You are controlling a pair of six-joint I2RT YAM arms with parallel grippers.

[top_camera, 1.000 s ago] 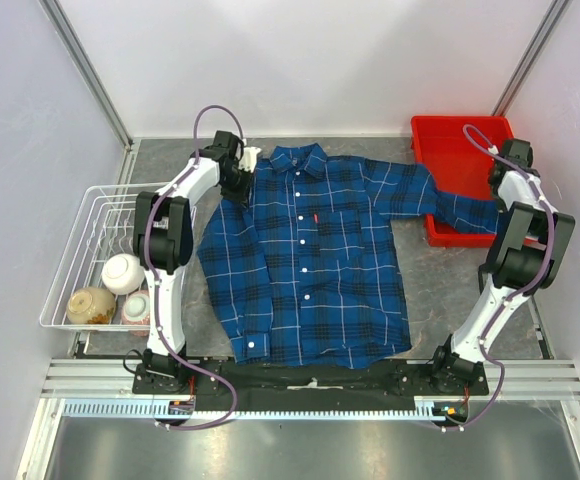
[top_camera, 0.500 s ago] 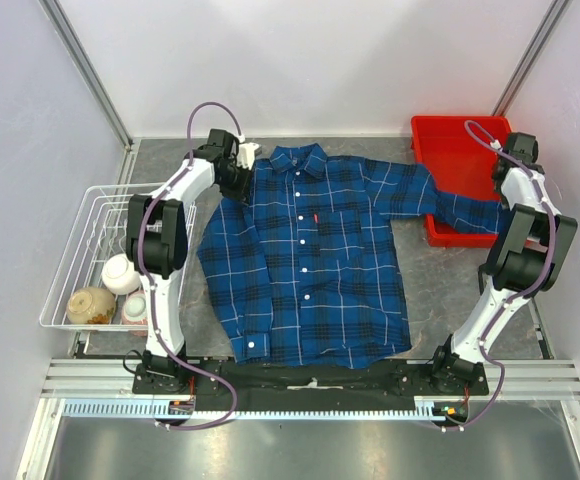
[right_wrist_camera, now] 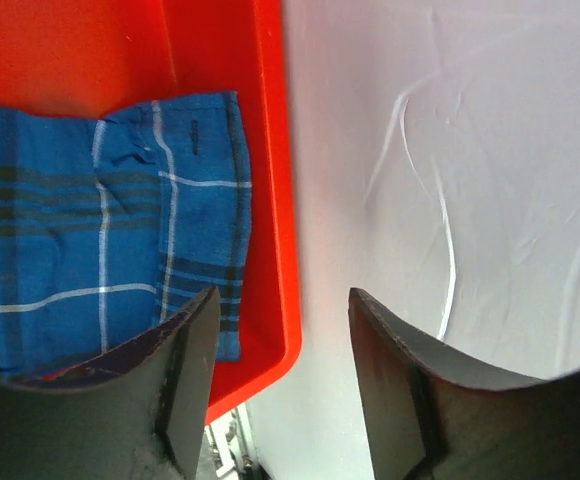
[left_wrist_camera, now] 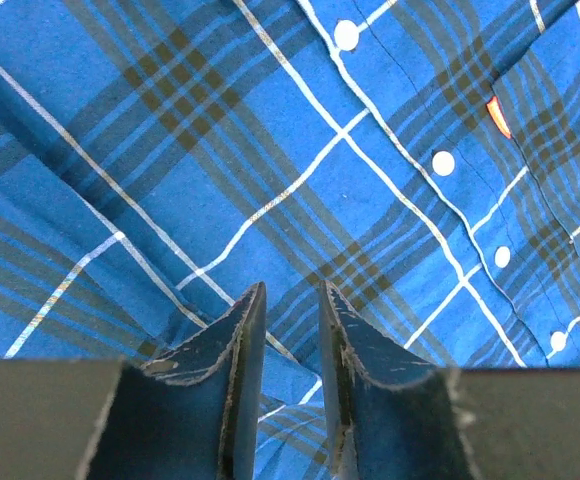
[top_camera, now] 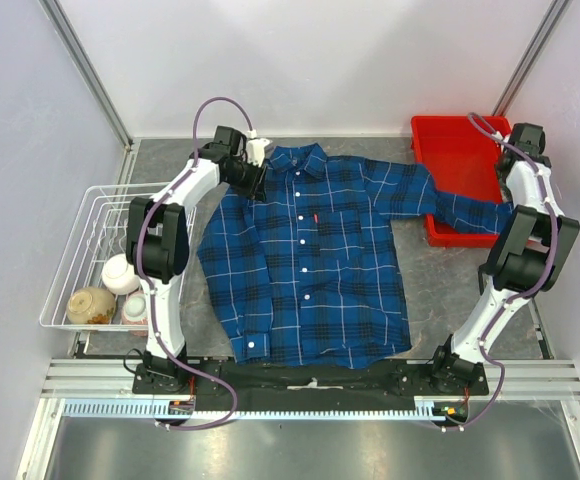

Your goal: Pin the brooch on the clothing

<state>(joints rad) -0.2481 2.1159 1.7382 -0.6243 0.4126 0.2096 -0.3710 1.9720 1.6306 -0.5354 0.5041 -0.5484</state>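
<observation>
**Shirt flat, both grippers empty**

Shirt [top_camera: 310, 260] lies flat mid-table, long axis near-far, collar toward the far wall, hem toward my bases. One sleeve runs right, its cuff inside the red bin [top_camera: 460, 150]. There is bare table along the hem's right side.

Count: 1 shirt, 1 bin, 1 wire basket [top_camera: 70, 250] at the left edge, 3 bowls [top_camera: 122, 272].

My left gripper [left_wrist_camera: 290, 295] hangs over the shoulder by the collar, fingers a narrow slit apart, holding nothing. My right gripper [right_wrist_camera: 282, 295] is spread wide over the bin rim, near the side wall.

Shirt [top_camera: 305, 260] lies flat at table [top_camera: 450, 290] centre; sleeve [top_camera: 470, 208] reaches into bin [top_camera: 450, 140] at right; basket [top_camera: 67, 262] holding bowls [top_camera: 122, 272] at left.
</observation>
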